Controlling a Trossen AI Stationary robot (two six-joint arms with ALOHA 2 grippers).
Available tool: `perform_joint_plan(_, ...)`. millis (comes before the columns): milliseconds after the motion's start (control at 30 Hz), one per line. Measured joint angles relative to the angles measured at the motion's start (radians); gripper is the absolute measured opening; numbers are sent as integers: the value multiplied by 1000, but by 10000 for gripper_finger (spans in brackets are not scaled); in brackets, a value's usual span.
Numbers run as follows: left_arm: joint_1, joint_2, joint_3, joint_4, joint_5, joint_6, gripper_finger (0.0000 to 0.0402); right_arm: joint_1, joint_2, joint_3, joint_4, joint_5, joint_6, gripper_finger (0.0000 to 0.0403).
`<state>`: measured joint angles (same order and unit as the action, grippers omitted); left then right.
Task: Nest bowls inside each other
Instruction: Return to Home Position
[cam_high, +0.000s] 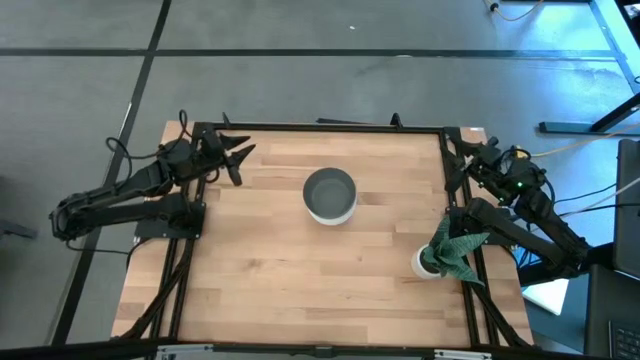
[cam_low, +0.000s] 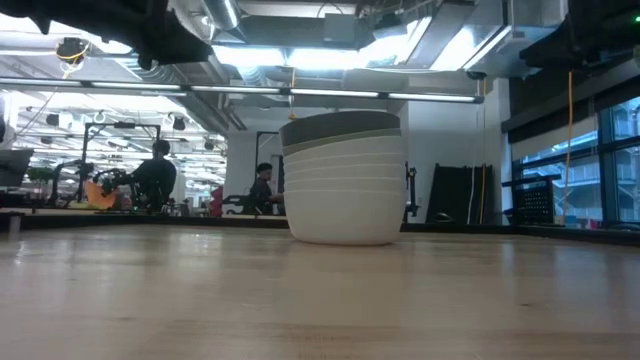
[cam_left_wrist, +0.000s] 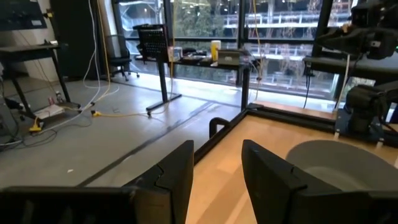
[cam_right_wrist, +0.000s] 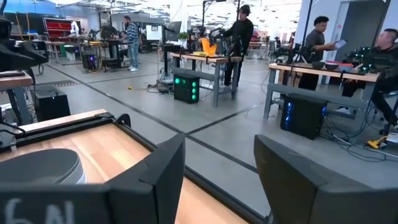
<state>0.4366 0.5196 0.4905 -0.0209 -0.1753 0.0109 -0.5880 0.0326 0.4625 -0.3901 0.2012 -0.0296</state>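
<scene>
The bowls stand nested in one upright stack (cam_high: 330, 195) near the table's middle, toward the far edge; its base rests on the wood. In the low view the stack (cam_low: 343, 178) shows grey bowls on top and white ones beneath. My left gripper (cam_high: 238, 158) hovers open near the far left corner, left of the stack, touching nothing; its wrist view shows the fingers apart (cam_left_wrist: 217, 177) and the grey rim (cam_left_wrist: 339, 163) beyond. My right gripper (cam_high: 458, 160) hovers open near the far right corner; its fingers (cam_right_wrist: 217, 174) stand apart, the stack (cam_right_wrist: 40, 167) off to one side.
A small white pot with a green cloth draped over it stands by the table's right edge, near the right arm. A dark metal frame (cam_high: 320, 127) runs along the table's edges. People work at benches (cam_right_wrist: 239, 31) in the room beyond.
</scene>
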Motion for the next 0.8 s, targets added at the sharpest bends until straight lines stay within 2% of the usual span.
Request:
perform_joint_plan(300,0,-87,-42,-1,-6,-2,130,0,0,0,-4,8,-2,193)
perform_joint_plan(800,0,-90,-42,-1,-6,-1,130,0,0,0,-4,8,-2,193)
